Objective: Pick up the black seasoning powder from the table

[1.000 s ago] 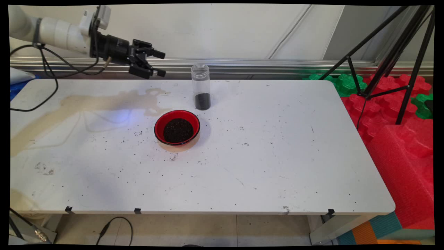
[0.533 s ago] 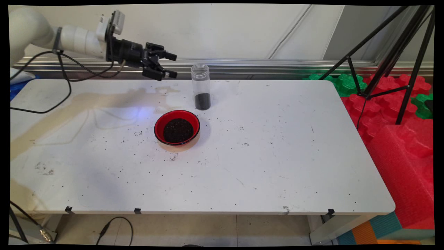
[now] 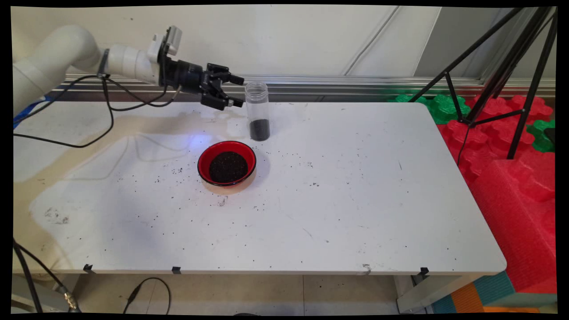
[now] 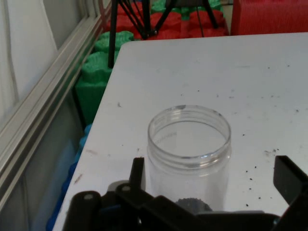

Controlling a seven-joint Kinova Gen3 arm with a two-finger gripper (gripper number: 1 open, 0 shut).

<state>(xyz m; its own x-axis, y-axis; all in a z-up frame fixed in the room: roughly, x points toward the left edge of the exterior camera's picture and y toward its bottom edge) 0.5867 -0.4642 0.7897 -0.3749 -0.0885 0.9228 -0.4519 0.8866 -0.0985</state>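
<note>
Gripper [image 3: 238,91] agape — beside jar [image 3: 257,111]

A white table [image 3: 355,213] stood before a pale wall [image 3: 289,40], with fine dark specks [image 3: 173,171] scattered over its top and small black clips [image 3: 176,270] along its near edge. A metal rail [image 3: 355,82] ran behind its far edge. To the right stood a black tripod [image 3: 511,66] among red foam blocks [image 3: 520,195] and green foam blocks [image 3: 444,106]. A black cable [image 3: 146,289] lay on the floor beneath.
</note>
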